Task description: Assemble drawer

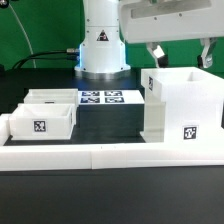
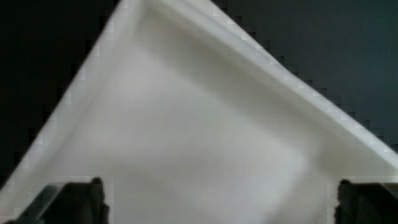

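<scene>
Rail [image 1: 110, 155] foremost; tool [image 2: 217, 203], fingers apart, over case [image 2: 196, 130]; trays [image 1: 22, 125] exterior-view only

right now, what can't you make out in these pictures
- Inside of the case: exterior view, its own walls hide most of it.
- Rear tray: exterior view, the front tray covers most of it.
- Arm above the gripper: cut off by the exterior view's top edge.
- White surface: wrist view, blurred and too close to tell which part it is.

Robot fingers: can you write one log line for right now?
fingers open, empty | above box case | front tray, back tray beside marker board
</scene>
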